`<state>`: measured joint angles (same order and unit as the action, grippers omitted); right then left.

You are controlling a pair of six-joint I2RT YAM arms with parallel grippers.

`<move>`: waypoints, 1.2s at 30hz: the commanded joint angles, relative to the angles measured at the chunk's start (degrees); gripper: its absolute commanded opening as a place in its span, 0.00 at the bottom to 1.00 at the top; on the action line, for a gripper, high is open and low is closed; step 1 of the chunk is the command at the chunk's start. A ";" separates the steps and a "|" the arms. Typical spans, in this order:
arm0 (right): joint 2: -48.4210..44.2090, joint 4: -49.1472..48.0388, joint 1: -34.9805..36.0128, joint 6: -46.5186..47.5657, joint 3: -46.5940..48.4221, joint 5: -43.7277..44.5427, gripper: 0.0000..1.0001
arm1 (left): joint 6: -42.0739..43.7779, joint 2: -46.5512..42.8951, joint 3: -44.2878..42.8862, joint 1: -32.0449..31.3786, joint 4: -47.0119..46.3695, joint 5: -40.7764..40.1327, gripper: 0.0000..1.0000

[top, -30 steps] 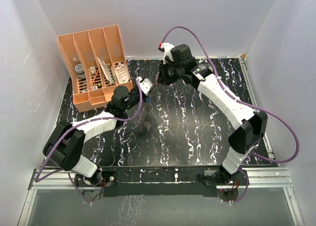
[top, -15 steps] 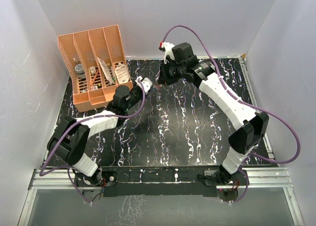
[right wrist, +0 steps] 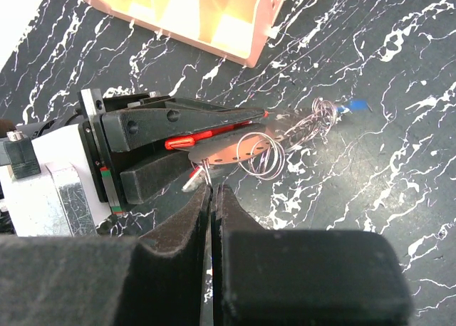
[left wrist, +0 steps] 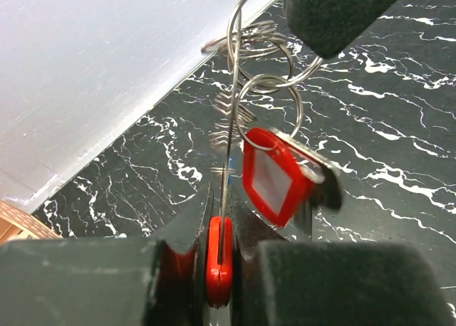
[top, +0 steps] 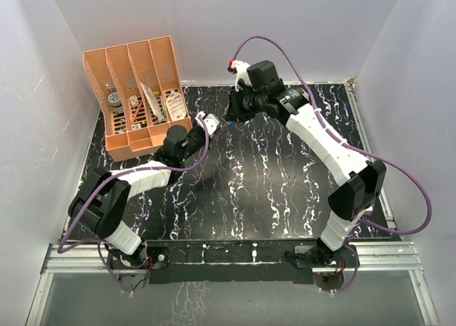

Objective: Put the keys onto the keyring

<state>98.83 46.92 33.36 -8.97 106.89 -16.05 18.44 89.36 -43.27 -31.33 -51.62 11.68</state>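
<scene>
Near twelve o'clock above the table [top: 285, 191], the keyring [left wrist: 219, 269] is held with its red strip pinched by the left gripper [left wrist: 222, 219] and its wire by the closed right gripper [right wrist: 212, 194]. The red key [left wrist: 274, 173] is hung at three o'clock of the wire, which could be bent if the arms are pulled apart.

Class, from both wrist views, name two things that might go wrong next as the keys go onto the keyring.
1. The left gripper pinches the keyring only by its thin red strip; a tug on the wire may twist it loose.
2. The red-headed key dangles from bunched small rings, so it may snag instead of sliding.
</scene>
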 commanded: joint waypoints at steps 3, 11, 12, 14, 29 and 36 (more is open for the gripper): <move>0.58 3.46 -0.34 1.86 3.38 -0.10 0.00 | -0.72 -3.90 -0.32 1.32 -2.16 -3.27 0.00; 1.58 4.29 -0.32 2.62 3.58 1.15 0.00 | 0.52 -4.00 -0.85 1.27 0.68 -8.90 0.00; 1.34 3.23 -0.33 2.15 3.02 1.52 0.00 | -0.25 -4.08 -0.68 1.27 0.70 -8.81 0.00; -0.29 1.34 -0.36 1.74 2.59 1.98 0.00 | -1.76 -4.19 -0.24 1.27 0.54 -8.33 0.04; -2.22 -7.34 -0.42 -2.12 1.14 3.44 0.00 | -10.08 -10.62 5.78 1.31 -1.00 -4.10 0.42; -1.38 -8.23 -0.48 -2.79 1.21 3.32 0.00 | -13.79 -17.08 10.50 1.28 -6.78 1.82 0.55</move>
<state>100.38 43.92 33.26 -10.76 107.72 -13.17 7.81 76.77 -34.63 -30.30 -51.86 8.58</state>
